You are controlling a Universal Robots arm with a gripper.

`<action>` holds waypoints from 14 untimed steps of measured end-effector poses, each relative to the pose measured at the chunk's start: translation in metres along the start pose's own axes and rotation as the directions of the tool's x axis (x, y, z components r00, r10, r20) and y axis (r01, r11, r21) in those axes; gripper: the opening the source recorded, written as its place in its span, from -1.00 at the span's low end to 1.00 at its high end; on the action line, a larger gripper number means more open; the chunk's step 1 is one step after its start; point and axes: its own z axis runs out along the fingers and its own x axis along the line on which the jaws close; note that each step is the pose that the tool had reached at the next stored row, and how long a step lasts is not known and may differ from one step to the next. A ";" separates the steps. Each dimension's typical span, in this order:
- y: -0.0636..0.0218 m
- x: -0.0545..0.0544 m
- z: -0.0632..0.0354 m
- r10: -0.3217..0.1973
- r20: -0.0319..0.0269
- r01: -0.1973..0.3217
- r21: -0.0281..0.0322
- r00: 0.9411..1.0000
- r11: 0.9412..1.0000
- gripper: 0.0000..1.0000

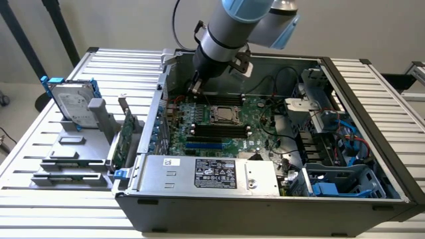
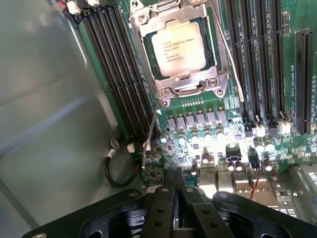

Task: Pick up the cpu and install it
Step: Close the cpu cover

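Observation:
The cpu [image 2: 178,48], a square chip with a dull silver top and printed text, lies flat in its socket on the green motherboard [image 2: 277,148], framed by a metal bracket [image 2: 190,85]. In the exterior view the cpu [image 1: 224,113] sits mid-board inside the open computer case. My gripper [image 2: 174,192] is shut with nothing between its fingers. It hovers over the board's edge near the case wall, a short way off the socket. In the exterior view the gripper [image 1: 196,88] hangs at the back of the case, apart from the chip.
Black memory slots [image 2: 121,74] flank the socket, and thin wire levers [image 2: 151,131] run beside it. A grey case wall [image 2: 49,124] stands close by. Outside the case, a hard drive in blue brackets [image 1: 69,102] and a green expansion card [image 1: 123,142] stand in a rack. The power supply [image 1: 206,174] fills the case's front.

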 end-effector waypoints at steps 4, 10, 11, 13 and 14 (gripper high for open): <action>-0.0036 -0.001 0.0014 0.031 -0.013 -0.031 -0.007 0.999 0.999 -0.79; -0.0040 -0.002 0.0040 0.070 -0.042 -0.071 -0.022 0.997 0.997 -0.79; -0.0041 -0.002 0.0044 0.073 -0.047 -0.075 -0.024 0.996 0.997 -0.79; -0.0045 -0.003 0.0053 0.079 -0.058 -0.080 -0.027 0.995 0.996 -0.79; -0.0047 -0.003 0.0057 0.081 -0.064 -0.083 -0.029 0.995 0.996 -0.79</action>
